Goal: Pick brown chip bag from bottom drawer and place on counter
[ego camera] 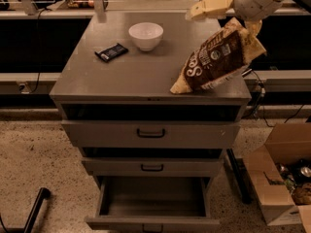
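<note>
Brown chip bag (214, 62) leans at the counter's (121, 76) near right corner, lower tip resting on it, top at the gripper (232, 17); that is open and has let go. Bottom drawer (153, 222) open. Placing step: next likely lifting clear.

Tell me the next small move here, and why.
Probably lift the open gripper up and away from the brown chip bag: the bag is tilted, its lower corner on the counter near the front edge, its upper end raised at the gripper.
</note>
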You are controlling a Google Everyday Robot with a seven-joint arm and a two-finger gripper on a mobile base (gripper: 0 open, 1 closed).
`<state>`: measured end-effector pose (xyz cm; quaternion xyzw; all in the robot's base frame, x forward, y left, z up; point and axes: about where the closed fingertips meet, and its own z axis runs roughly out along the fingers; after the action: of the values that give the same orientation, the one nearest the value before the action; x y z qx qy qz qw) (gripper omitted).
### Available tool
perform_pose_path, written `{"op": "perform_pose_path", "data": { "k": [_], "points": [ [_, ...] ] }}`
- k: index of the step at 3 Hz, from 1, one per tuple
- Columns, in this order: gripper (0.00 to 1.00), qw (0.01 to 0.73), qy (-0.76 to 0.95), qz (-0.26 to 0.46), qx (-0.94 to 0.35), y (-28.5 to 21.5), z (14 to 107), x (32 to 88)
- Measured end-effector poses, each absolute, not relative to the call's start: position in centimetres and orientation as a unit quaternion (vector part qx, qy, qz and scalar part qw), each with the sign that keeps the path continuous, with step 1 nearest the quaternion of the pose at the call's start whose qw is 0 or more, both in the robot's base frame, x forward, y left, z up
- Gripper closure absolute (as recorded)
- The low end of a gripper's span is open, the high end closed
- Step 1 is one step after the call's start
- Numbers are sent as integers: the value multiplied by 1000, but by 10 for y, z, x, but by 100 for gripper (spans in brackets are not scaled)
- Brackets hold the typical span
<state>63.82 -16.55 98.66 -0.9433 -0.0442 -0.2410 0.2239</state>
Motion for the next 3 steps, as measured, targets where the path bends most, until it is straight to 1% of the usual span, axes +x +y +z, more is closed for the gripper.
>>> {"op": "perform_pose_path", "data": {
  "k": [1,2,3],
  "points": [
    [0,225,-45,-242,-943,-165,987,639],
    [0,209,-43,-290,-933,-173,1021,624],
    [0,147,-17,-363,-920,-193,1074,594]
  ]
}}
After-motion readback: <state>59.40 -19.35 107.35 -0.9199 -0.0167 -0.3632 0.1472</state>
